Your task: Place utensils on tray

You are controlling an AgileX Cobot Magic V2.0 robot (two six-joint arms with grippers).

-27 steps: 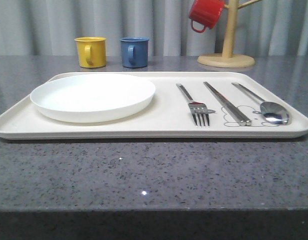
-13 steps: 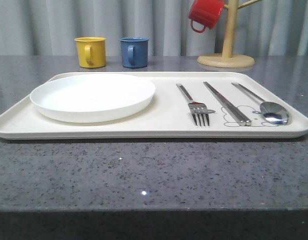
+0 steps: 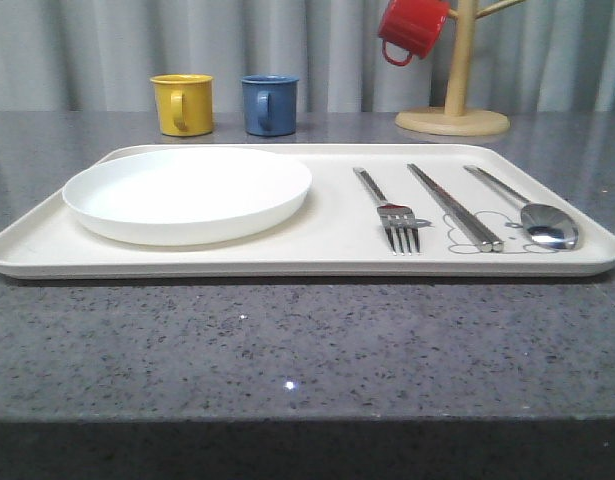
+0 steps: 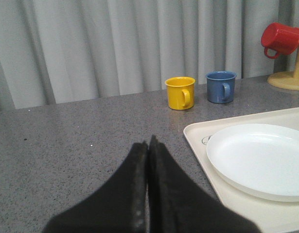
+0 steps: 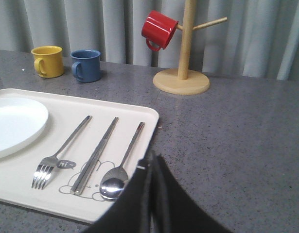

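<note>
The cream tray (image 3: 327,255) (image 5: 139,114) (image 4: 198,136) lies across the grey table. On its right half rest three silver utensils side by side: a fork (image 3: 387,212) (image 5: 61,150), a pair of chopsticks (image 3: 453,205) (image 5: 96,153) and a spoon (image 3: 527,212) (image 5: 121,165). My right gripper (image 5: 152,156) is shut with nothing in it, hovering at the tray's right edge close to the spoon bowl. Off the tray's left side, over bare table, my left gripper (image 4: 148,142) is shut and empty as well.
A round white plate (image 3: 187,192) (image 4: 258,158) sits on the tray's left half. Behind the tray stand a yellow mug (image 3: 181,103) and a blue mug (image 3: 268,103). A wooden mug tree (image 3: 453,115) with a red mug (image 3: 411,27) stands at the back right.
</note>
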